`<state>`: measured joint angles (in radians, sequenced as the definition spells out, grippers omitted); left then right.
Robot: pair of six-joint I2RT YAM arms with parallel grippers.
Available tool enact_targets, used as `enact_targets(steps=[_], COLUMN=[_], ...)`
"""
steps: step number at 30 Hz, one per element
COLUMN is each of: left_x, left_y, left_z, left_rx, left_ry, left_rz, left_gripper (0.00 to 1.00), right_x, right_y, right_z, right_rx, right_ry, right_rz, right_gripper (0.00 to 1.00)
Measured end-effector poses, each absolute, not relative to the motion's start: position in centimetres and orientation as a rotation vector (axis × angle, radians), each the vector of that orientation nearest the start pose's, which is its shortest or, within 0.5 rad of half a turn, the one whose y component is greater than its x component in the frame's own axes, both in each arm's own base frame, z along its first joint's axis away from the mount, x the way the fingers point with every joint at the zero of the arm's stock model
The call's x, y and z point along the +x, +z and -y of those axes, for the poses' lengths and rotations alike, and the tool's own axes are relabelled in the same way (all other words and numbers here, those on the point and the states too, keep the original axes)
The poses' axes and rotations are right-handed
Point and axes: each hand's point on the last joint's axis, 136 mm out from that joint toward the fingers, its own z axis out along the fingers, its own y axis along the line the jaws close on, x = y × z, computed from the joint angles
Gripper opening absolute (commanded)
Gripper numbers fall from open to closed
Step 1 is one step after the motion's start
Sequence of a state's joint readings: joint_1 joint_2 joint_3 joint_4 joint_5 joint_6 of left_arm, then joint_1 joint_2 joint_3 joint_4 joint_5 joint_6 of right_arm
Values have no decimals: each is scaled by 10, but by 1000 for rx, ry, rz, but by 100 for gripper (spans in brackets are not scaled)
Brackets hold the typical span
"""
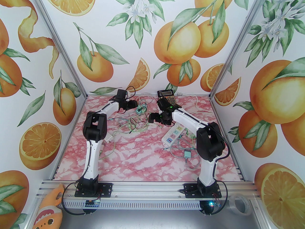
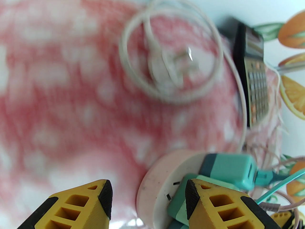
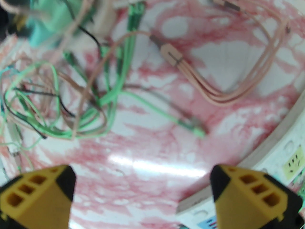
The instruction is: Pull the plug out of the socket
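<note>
A round white socket (image 2: 157, 182) lies at the back of the pink marbled table with two teal plugs in it. One plug (image 2: 228, 169) sits on its far side with a teal cable leading right. The other plug (image 2: 177, 203) lies partly under my left gripper's right fingertip (image 2: 193, 192). My left gripper (image 2: 147, 192) has its jaws apart; the left finger hangs over bare table and touches nothing. From above, the left gripper (image 1: 135, 105) is beside the teal plugs (image 1: 141, 109). My right gripper (image 1: 150, 118) stands wide open and empty (image 3: 143, 178) just above the table.
A white power strip (image 1: 174, 133) lies under the right arm, its edge by the right finger (image 3: 286, 151). A calculator (image 1: 166, 96) leans at the back. A white cable coil (image 2: 171, 56) and tangled green and pink wires (image 3: 47, 104) lie nearby. A teal adapter (image 1: 187, 154) sits front right.
</note>
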<state>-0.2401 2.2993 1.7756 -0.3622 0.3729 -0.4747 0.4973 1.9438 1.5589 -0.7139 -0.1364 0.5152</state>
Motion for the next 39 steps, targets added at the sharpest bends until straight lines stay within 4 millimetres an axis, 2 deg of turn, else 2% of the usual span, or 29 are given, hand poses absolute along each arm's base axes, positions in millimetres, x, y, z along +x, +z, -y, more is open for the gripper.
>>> enact_targets(steps=[2, 4, 8, 11, 14, 16, 19, 23, 25, 30, 33, 36, 39], left_x=[536, 518, 499, 498, 502, 506, 513, 516, 515, 515, 515, 515, 514], left_y=[57, 56, 58, 63, 67, 71, 79, 82, 81, 81, 81, 81, 81], left_z=[203, 206, 207, 206, 200, 196, 193, 190, 189, 188, 188, 188, 188], left_rx=[-154, -182, -210, -217, -223, -223, -210, -206, -208, -198, -192, -187, -180], left_ry=[-770, -773, -754, -751, -743, -736, -733, -729, -728, -727, -729, -730, -732], left_rz=[-2536, -2548, -2553, -2543, -2535, -2528, -2504, -2496, -2501, -2502, -2502, -2503, -2506], left_gripper=[54, 55, 56, 58, 59, 59, 60, 60, 60, 60, 60, 60, 60], right_x=[410, 412, 409, 407, 409, 413, 418, 420, 415, 366, 347, 325, 313], right_y=[112, 120, 127, 118, 98, 80, 67, 62, 55, 22, 28, 22, 24], right_z=[-260, -280, -318, -343, -353, -348, -341, -335, -331, -293, -281, -264, -254], right_rx=[-44, -72, -106, -113, -62, 7, 91, 144, 147, 152, 144, 141, 135], right_ry=[499, 536, 599, 625, 607, 570, 530, 502, 497, 414, 425, 391, 374], right_rz=[-2731, -2695, -2660, -2663, -2698, -2723, -2738, -2744, -2750, -2841, -2833, -2864, -2863], right_gripper=[100, 100, 100, 100, 100, 100, 97, 85, 79, 69, 66, 63, 63])
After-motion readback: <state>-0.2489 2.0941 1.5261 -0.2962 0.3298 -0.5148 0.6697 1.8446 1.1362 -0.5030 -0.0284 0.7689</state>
